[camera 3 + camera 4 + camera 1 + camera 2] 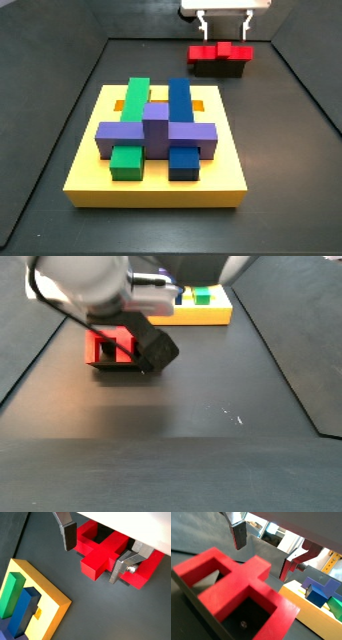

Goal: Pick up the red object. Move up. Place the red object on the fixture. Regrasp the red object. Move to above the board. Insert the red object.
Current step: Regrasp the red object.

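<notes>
The red object (221,51), a cross-shaped block with square openings, rests on the dark fixture (221,68) at the far end of the floor. It also shows in both wrist views (100,556) (234,587) and in a side view (114,348). My gripper (222,28) hangs just above it, open and holding nothing. In both wrist views the gripper (91,564) (260,562) straddles one short arm of the red object, with the fingers (69,534) (239,534) apart from it.
The yellow board (94,165) lies near the floor's middle, holding green, blue and purple pieces (154,125). It shows in both wrist views (53,597) (304,604) and behind the arm in a side view (207,311). Raised walls edge the dark floor.
</notes>
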Available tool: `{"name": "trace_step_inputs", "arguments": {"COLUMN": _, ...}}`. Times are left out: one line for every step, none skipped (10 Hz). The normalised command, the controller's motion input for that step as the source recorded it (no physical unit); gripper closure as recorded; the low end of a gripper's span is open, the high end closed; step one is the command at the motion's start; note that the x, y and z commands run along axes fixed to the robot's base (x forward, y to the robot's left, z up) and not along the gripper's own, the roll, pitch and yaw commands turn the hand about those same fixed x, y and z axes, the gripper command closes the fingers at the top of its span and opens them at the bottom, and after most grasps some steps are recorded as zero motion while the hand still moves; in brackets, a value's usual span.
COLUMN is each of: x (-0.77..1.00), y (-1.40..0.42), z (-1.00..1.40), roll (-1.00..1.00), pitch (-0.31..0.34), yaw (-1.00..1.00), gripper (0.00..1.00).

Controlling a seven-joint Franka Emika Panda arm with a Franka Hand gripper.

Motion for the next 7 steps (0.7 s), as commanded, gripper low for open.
{"name": "trace_step_inputs", "arguments": {"x": 0.06, "y": 0.00, "z": 0.23, "roll": 0.74, "pitch": -0.083, "yaw": 0.00, "gripper": 0.00}}
{"name": "trace_step_inputs", "arguments": {"x": 0.00, "y": -0.01, "z": 0.08, "roll": 0.91, "pitch": 0.000, "yaw": 0.03, "gripper": 0.00}}
{"name": "trace_step_inputs", "arguments": {"x": 0.00, "y": 0.00, "z": 0.12, "roll": 0.83, "pitch": 0.011, "yaw": 0.05, "gripper": 0.00}}
{"name": "trace_step_inputs", "arguments": {"x": 0.00, "y": 0.00, "z": 0.17, "roll": 0.66, "pitch": 0.000, "yaw": 0.08, "gripper": 0.00}}
{"name": "trace_step_inputs", "arguments": {"x": 0.03, "y": 0.00, "z": 0.11, "roll": 0.60, "pitch": 0.000, "yaw": 0.10, "gripper": 0.00}}
{"name": "trace_step_inputs", "arguments": {"x": 0.13, "y": 0.00, "z": 0.20, "roll": 0.31, "pitch": -0.083, "yaw": 0.12, "gripper": 0.00}}
{"name": "trace_step_inputs", "arguments": {"x": 0.15, "y": 0.00, "z": 0.16, "roll": 0.27, "pitch": -0.206, "yaw": 0.11, "gripper": 0.00}}
